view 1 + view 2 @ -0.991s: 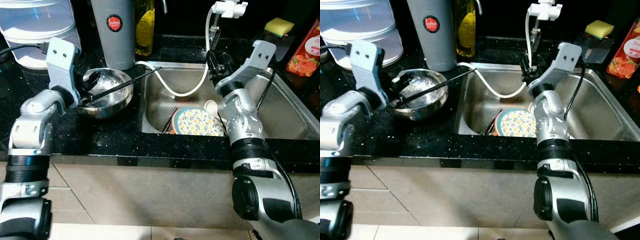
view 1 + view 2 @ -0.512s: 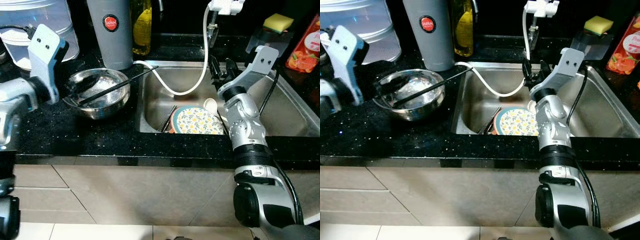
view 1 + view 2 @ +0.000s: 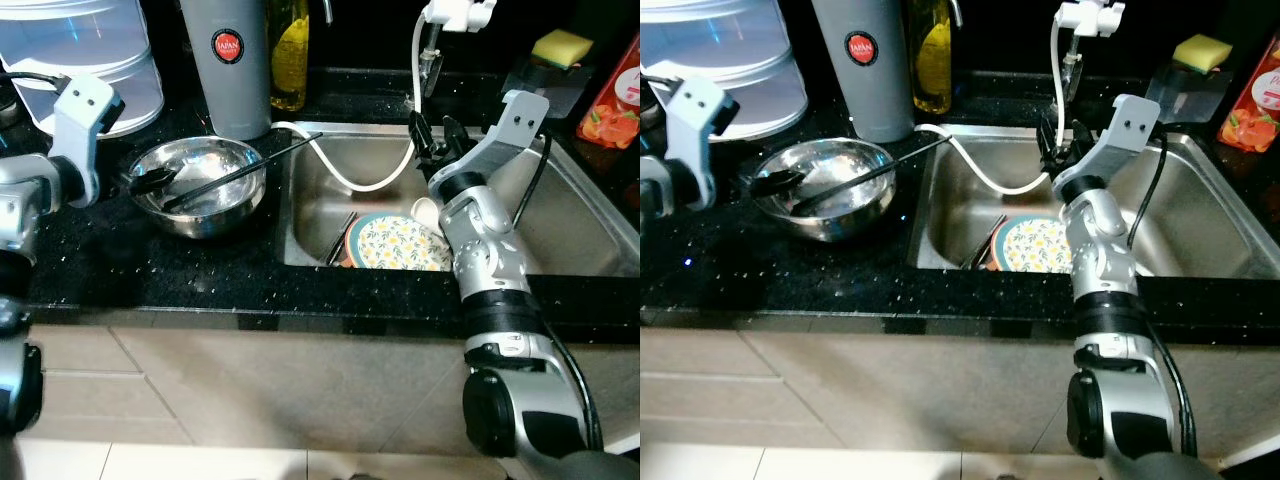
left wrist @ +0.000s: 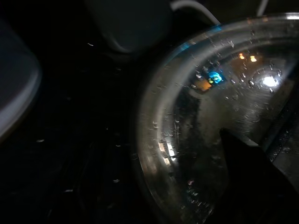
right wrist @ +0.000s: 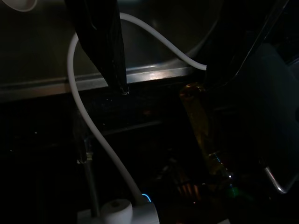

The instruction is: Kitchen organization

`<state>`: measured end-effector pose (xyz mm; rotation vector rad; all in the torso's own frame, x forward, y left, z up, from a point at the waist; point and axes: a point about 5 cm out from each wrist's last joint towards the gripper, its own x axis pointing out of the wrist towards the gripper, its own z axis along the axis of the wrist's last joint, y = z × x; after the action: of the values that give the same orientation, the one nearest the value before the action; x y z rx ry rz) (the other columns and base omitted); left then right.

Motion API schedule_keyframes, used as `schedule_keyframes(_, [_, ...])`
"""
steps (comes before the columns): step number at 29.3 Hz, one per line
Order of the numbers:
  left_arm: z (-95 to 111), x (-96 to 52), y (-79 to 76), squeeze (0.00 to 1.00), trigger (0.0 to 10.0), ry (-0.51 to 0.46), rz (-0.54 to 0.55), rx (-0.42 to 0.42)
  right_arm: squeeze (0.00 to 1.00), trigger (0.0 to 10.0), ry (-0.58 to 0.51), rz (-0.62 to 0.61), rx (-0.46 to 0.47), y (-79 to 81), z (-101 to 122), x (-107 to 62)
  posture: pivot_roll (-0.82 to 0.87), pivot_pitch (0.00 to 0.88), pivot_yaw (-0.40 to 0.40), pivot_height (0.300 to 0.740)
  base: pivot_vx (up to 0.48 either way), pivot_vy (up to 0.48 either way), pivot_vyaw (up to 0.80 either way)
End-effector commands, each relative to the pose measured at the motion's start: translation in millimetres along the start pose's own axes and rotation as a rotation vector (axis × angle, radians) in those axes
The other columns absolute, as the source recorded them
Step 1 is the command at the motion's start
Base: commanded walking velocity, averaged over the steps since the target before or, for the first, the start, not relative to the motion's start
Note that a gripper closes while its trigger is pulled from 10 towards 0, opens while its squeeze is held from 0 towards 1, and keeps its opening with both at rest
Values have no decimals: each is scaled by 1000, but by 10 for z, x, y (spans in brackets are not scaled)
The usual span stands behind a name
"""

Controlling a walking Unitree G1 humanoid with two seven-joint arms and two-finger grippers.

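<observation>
A steel bowl [image 3: 205,190] stands on the black counter left of the sink, with black chopsticks [image 3: 245,172] lying across it toward the sink's edge. My left gripper [image 3: 150,183] reaches over the bowl's left rim; the wet inside of the steel bowl [image 4: 210,116] shows close up in the left wrist view. My right gripper [image 3: 430,135] hangs open above the sink near the faucet [image 3: 455,15], holding nothing. In the right wrist view the white hose [image 5: 93,135] curves past behind the right gripper [image 5: 166,84]. A floral plate [image 3: 395,245] lies in the sink [image 3: 570,230].
A grey jug with a red label [image 3: 225,60] and a yellow oil bottle [image 3: 290,50] stand behind the bowl. A clear lidded container [image 3: 70,50] sits at the far left. A yellow sponge [image 3: 558,48] and a red packet [image 3: 615,100] are at the back right.
My left arm has swung out to the left, its gripper staying at the bowl's left rim. The bowl and the right arm have hardly moved; the camera shifted slightly.
</observation>
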<state>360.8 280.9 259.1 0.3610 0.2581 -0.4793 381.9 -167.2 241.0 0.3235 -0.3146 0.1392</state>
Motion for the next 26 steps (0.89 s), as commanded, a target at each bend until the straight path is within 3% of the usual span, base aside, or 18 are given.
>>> schedule_keyframes(1, [21,110,-55,0,10000,8,-25,54,0,10000,6,-11,-6,-24,-3,-31,150,0,-2,740,0,0,0])
schedule_keyframes(3, [121,153,-32,0,10000,-8,-12,143,0,10000,-1,-19,-9,-40,16,-45,144,0,3,740,0,0,0])
schedule_keyframes(6, [202,154,-6,0,10000,-25,-2,188,0,10000,-6,-25,-11,-56,30,-58,133,0,14,740,0,0,0])
schedule_keyframes(8, [341,92,11,0,10000,-66,-20,267,0,10000,-9,-38,-14,-89,38,-83,124,0,20,740,0,0,0])
schedule_keyframes(14, [538,-44,-44,0,10000,-138,-110,371,0,10000,-9,-44,-15,-101,33,-89,136,0,12,740,0,0,0])
schedule_keyframes(19, [544,-8,-48,0,10000,-148,-163,337,0,10000,-3,-31,-9,-52,19,-54,148,0,4,740,0,0,0])
schedule_keyframes(23, [424,149,-81,0,10000,-102,-241,245,0,10000,1,-15,-7,16,15,-27,142,0,3,740,0,0,0])
schedule_keyframes(25, [424,149,-81,0,10000,-102,-241,245,0,10000,1,-15,-7,16,15,-27,142,0,3,740,0,0,0])
schedule_keyframes(26, [414,191,-145,0,10000,-104,-317,217,0,10000,1,-17,-10,10,20,-42,127,0,11,740,0,0,0])
